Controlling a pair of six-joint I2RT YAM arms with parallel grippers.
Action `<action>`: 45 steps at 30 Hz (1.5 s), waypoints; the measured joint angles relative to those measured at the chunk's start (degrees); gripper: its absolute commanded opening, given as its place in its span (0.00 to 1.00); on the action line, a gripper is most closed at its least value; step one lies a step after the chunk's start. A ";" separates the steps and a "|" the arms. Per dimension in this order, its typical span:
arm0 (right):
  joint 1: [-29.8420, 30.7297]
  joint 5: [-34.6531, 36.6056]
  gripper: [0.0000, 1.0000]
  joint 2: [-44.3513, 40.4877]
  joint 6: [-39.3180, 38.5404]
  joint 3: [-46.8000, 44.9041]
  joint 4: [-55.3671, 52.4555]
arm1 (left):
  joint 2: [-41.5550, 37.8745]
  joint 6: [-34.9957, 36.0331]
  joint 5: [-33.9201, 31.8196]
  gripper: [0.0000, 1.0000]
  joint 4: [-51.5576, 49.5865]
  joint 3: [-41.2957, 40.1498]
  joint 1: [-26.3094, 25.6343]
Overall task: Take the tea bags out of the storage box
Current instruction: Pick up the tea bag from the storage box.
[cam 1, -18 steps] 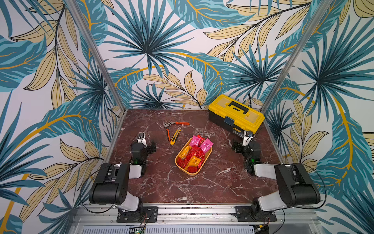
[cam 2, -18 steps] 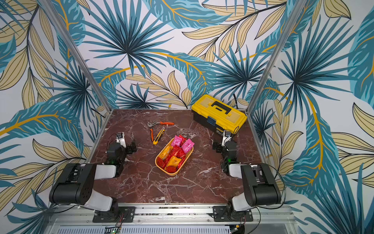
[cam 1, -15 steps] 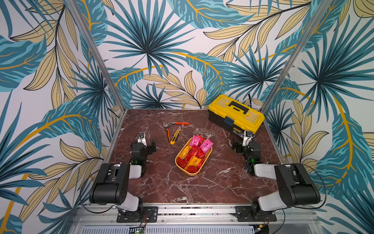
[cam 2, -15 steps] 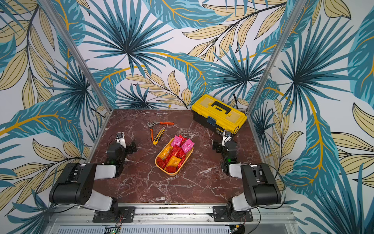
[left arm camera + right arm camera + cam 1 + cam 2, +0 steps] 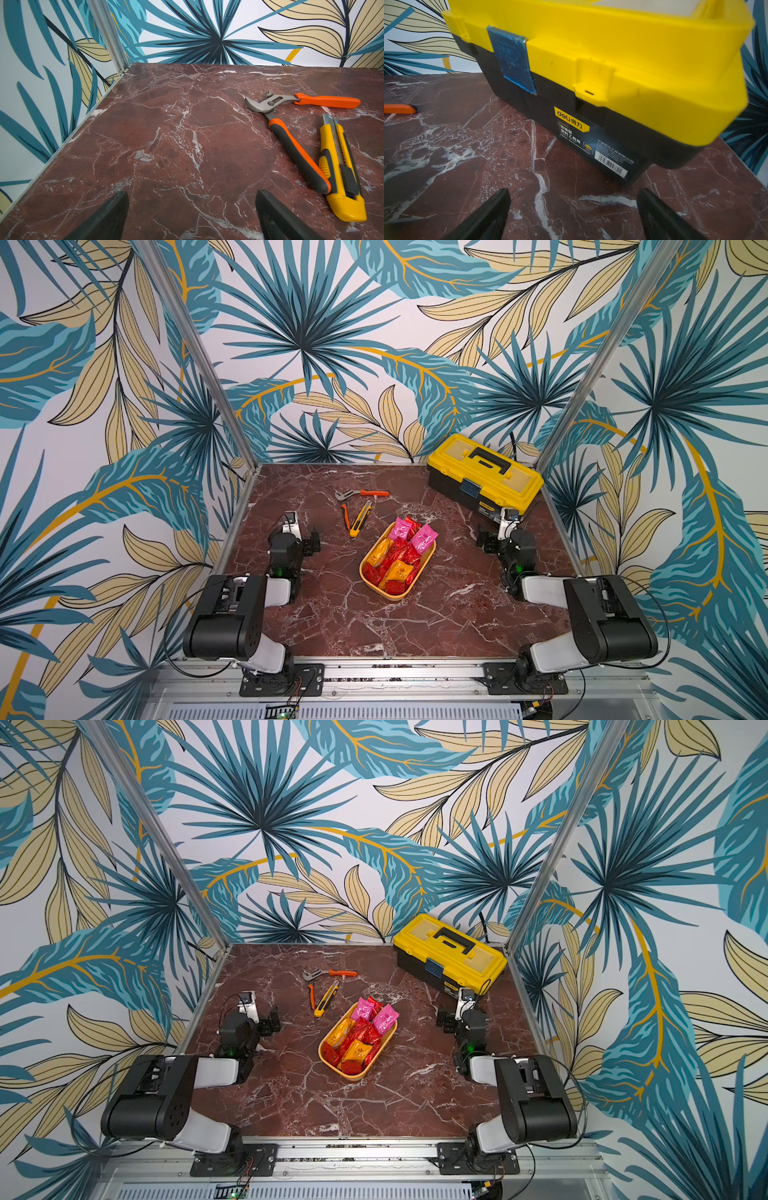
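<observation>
Setting: a red-brown marble table [image 5: 340, 622], boxed in by walls [image 5: 307, 327] papered with teal and tan palm leaves.
Storage box: the shallow yellow-orange storage box [image 5: 390, 595] lies at a slant near the middle of the table, between the two arms and well apart from both.
Tea bags: the tea bags [image 5: 397, 562] are all heaped inside it. Red and orange-yellow ones fill the nearer end, and two pink ones lean over the far rim. None lies on the marble.
Left gripper: the left gripper [image 5: 191, 206] sits low on its own side with its jaws spread wide and only bare table between them.
Right gripper: the right gripper [image 5: 573, 205] is equally wide and empty, and faces the yellow-and-black toolbox [image 5: 486, 472] in the far corner.
Step in hand: probably the very start, as nothing is out and neither arm is turned toward the box.
Next move: one arm needs to swing inward, clear the rim and come down on a single sachet. The raised pink ones look easiest to pinch by an edge, though the foil overlaps and may slip.
Set-down: choose bare marble, away from the pliers [image 5: 268, 104] and the utility knife [image 5: 340, 176] just beyond the box.
</observation>
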 measured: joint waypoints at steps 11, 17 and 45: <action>0.00 0.00 1.00 0.02 0.00 0.00 0.00 | 0.00 -0.02 0.00 1.00 -0.02 0.00 0.00; 0.00 0.00 0.99 0.00 0.00 0.00 0.00 | 0.00 -0.02 0.04 1.00 0.00 0.00 0.00; -0.26 -11.23 0.79 -21.24 25.27 24.15 -57.42 | -21.49 -29.99 11.08 1.00 -59.98 28.33 -4.98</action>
